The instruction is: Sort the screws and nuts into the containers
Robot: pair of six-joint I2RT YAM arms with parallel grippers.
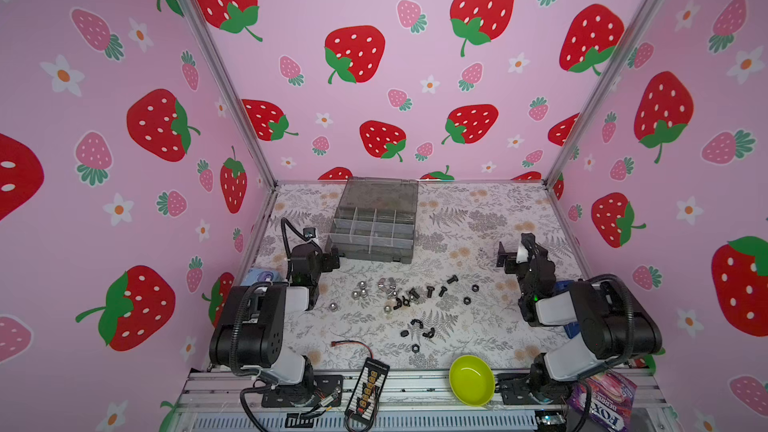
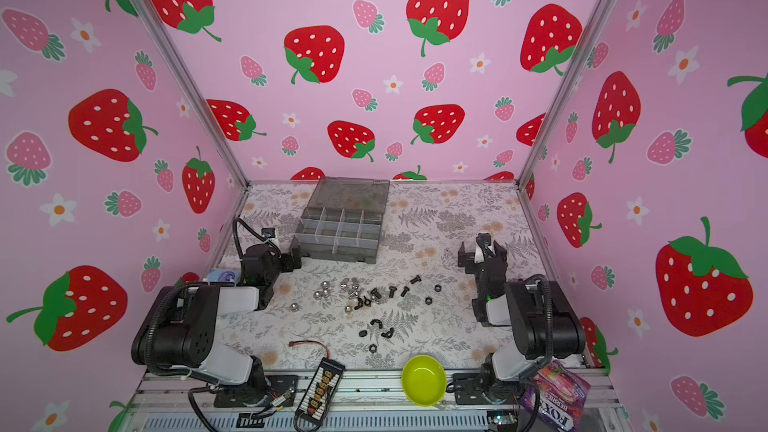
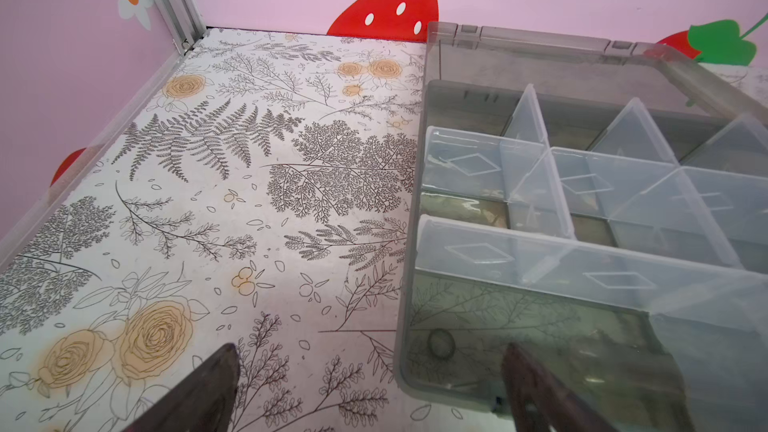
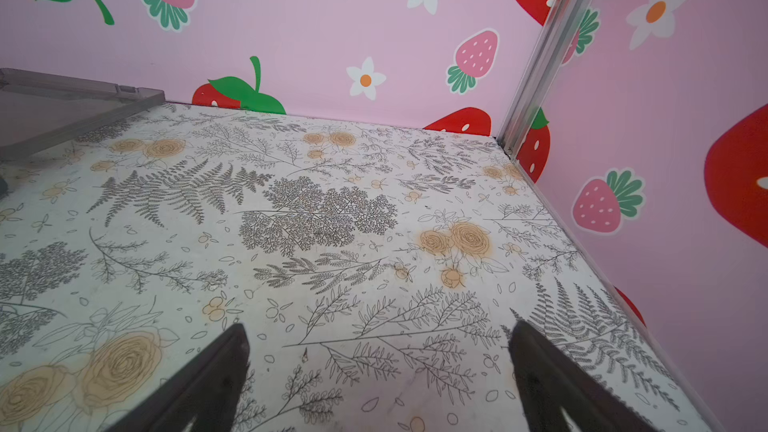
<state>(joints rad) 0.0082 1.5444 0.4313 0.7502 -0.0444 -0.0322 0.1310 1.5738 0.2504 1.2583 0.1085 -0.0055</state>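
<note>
Jaws of the left gripper point(image 1: 332, 258) point(image 3: 370, 353) stand wide apart with nothing between them, low over the floral table point(image 1: 478, 209), just beside the near left corner of the organizer box point(image 1: 370, 254). In the left wrist view one finger sits in front of that corner and the other over bare table. The box is open, its lid point(image 1: 380, 195) laid back toward the rear wall, and its containers point(image 1: 363, 229) point(image 3: 540, 184) are split by thin clear dividers.

In both top views the loose parts lie on the table in front of the box. Silver nuts point(image 1: 360, 288) point(image 2: 322, 289) sit leftmost. A red-and-black wire point(image 1: 353, 344) lies nearer the front edge. Black screws point(image 1: 436, 291) point(image 2: 398, 291) follow at the middle, with more black nuts below them and to their right. A lime-green bowl point(image 1: 471, 380) rests on the front rail.

The right gripper point(image 1: 505, 257) point(image 4: 380, 328) is spread wide too, holding nothing, over bare table well apart from the parts.
</note>
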